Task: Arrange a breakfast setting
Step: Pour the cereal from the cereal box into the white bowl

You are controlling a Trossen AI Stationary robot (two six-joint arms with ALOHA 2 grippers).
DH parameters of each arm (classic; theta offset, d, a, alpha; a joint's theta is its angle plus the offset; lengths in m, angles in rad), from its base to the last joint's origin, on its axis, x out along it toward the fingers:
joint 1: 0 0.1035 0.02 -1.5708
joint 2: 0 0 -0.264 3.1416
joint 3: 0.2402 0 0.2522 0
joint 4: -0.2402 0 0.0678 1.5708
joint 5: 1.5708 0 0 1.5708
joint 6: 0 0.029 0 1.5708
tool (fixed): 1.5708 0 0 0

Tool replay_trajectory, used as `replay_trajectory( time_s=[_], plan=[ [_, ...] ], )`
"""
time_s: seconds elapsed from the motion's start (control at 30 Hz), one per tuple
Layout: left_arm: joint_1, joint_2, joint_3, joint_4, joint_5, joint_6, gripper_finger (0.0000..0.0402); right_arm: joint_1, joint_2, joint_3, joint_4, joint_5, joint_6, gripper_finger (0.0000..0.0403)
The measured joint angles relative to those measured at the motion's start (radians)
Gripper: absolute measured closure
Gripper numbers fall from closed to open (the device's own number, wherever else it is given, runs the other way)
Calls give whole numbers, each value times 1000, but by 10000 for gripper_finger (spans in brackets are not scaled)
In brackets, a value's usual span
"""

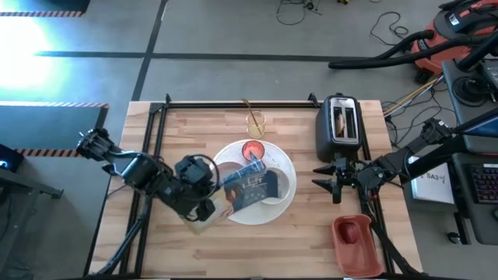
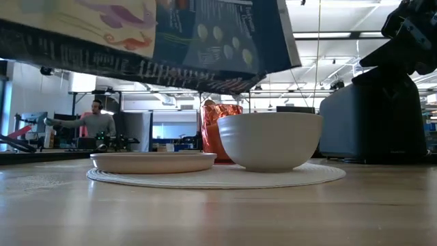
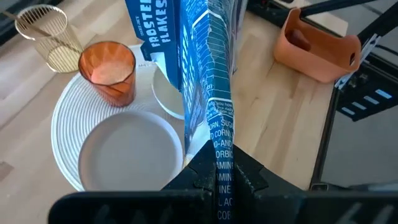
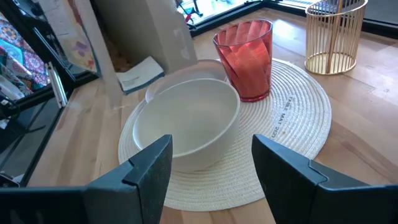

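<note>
High view — left gripper [image 1: 204,208] clamped on cereal box [image 1: 250,189] (over bowl [image 1: 274,189]); right gripper [image 1: 325,176] half open.

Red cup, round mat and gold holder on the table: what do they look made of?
Red cup: translucent glass or plastic, since light passes through.
Round mat: woven fibre, judging by its ribbed concentric coils.
Gold holder: thin metal wire, with open vertical bars and a shiny finish.

Cereal box [image 1: 250,189]: covers most of the white bowl [image 1: 274,189] from above; its top edge is cut off in the low view. Toaster [image 2: 375,116]: right side partly masked by an arm. Orange bin [image 1: 356,243]: contents too small to identify.
</note>
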Motion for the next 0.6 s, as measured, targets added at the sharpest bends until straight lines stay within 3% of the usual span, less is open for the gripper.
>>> replay_trajectory(
  time_s=[0.6],
  plan=[
    [249, -7, 0, 43, 324, 66, 401, 0, 0, 0, 0, 0, 0, 193]
  ],
)
